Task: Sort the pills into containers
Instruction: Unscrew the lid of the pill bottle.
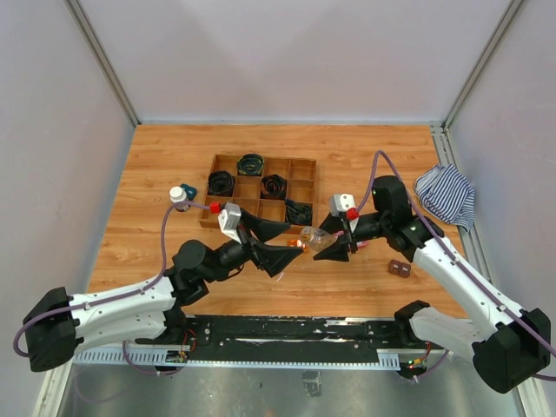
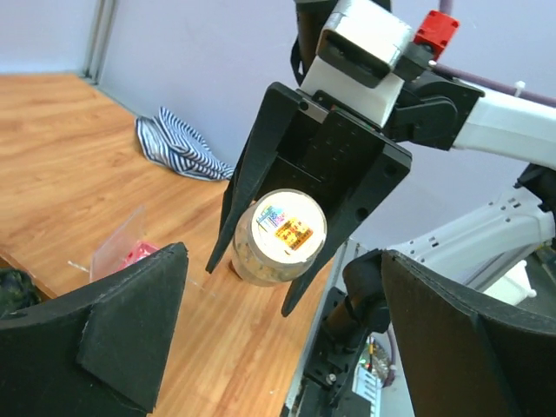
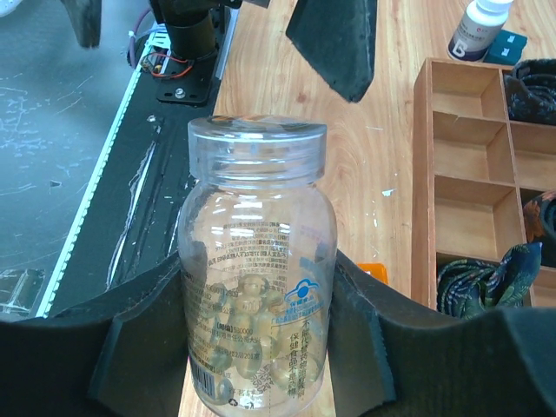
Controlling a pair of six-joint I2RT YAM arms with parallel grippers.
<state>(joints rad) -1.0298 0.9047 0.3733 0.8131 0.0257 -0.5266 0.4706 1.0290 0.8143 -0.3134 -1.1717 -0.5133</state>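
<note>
Mid-frame in the top view, the right gripper (image 1: 323, 245) pinches the vial (image 1: 312, 235) round its body. Left gripper (image 1: 293, 241) stands spread just left of it, apart. Vial lies level, capped end pointing left. Orange block (image 3: 369, 271) sits beneath it; tray (image 1: 302, 170) above, bottle (image 1: 178, 196) upper left, cloth (image 1: 445, 195) right.

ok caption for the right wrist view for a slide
Right hand gripping the capped clear pill bottle, wooden compartment tray off to one side.
</note>
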